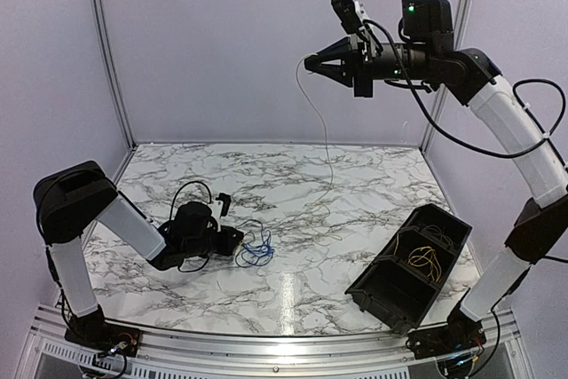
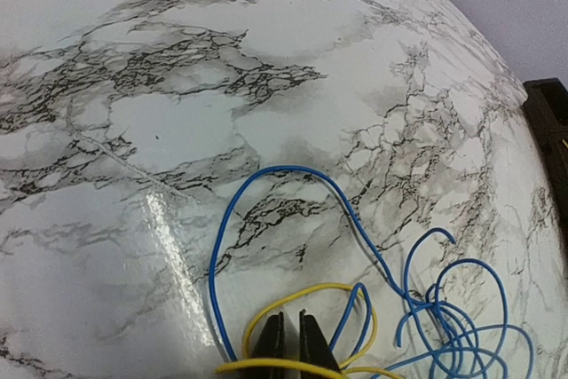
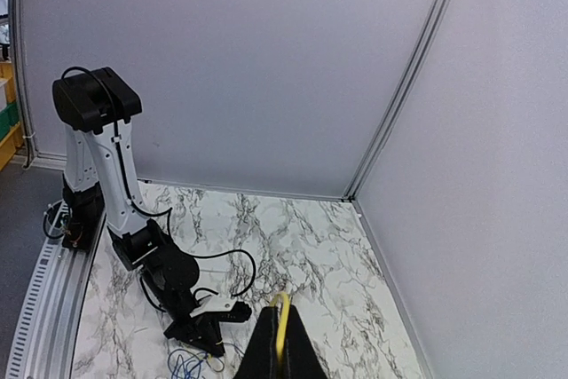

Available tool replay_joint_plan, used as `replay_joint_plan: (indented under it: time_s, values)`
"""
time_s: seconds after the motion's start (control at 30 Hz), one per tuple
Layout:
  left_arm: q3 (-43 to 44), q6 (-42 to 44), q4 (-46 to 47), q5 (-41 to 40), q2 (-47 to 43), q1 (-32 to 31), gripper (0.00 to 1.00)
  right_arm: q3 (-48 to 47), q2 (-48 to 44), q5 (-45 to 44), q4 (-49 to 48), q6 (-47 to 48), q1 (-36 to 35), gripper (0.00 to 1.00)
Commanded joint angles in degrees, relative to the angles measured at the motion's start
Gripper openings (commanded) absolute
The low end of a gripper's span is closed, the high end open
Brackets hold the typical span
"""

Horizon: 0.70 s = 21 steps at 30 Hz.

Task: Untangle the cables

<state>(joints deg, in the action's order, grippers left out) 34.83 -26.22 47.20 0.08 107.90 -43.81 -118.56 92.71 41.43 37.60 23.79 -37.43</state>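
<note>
From above, the right gripper (image 1: 311,64) is raised high, up and to the right of the blue tangle (image 1: 256,251), and is clenched on a thin yellow cable (image 1: 325,135). The cable hangs almost straight down, so its long axis is close to vertical. Its lower end reaches the marble table (image 1: 293,210) beyond and to the right of the tangle. The left gripper (image 1: 235,237) lies low, just left of the tangle and far nearer to it than the right one. A black bin (image 1: 390,295) stands well to the tangle's right, with more cables inside.

In the left wrist view, the left gripper (image 2: 289,339) has its jaws slightly open. The blue tangle (image 2: 439,308) spreads just to its right, and a yellow loop (image 2: 306,288) curls around the fingertips. I cannot tell whether that loop is pinched.

From the right wrist, the right gripper (image 3: 280,343) pinches the yellow cable (image 3: 282,321) between closed jaws, with the blue tangle (image 3: 186,363) far below and to the left. Any further pull would likely run upward, away from the tangle, with the left arm placed to hold it down.
</note>
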Motion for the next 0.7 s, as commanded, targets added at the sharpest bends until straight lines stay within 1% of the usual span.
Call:
replay_joint_plan:
  time_s: [0.0, 0.1, 0.2, 0.4, 0.53, 0.67]
  values:
    - [-0.9, -0.4, -2.7, -1.1, -4.3, 0.1, 0.16, 2.3, -2.5, -1.7, -0.6, 1.5, 1.5, 0.00]
    - [0.2, -0.4, -7.4, -1.8, -6.7, 0.1, 0.31, 6.0, -4.4, -2.0, -1.4, 1.7, 2.3, 0.00]
    - [0.5, 0.1, -9.3, -1.4, -9.3, 0.1, 0.39, 9.7, -5.9, -2.3, -2.1, 1.9, 3.0, 0.00]
    - [1.1, 0.8, -12.3, -2.4, -15.4, 0.0, 0.44, 16.1, -7.1, -1.4, -4.5, 1.2, 3.2, 0.00]
    - [1.3, 1.2, -14.3, -3.4, -18.8, 0.0, 0.45, 22.5, -7.2, -1.7, -7.4, 1.4, 3.5, 0.00]
    - [2.0, 1.2, -16.2, -2.5, -20.3, 0.0, 0.46, 30.4, -7.9, -0.6, -12.6, -0.3, 6.6, 0.00]
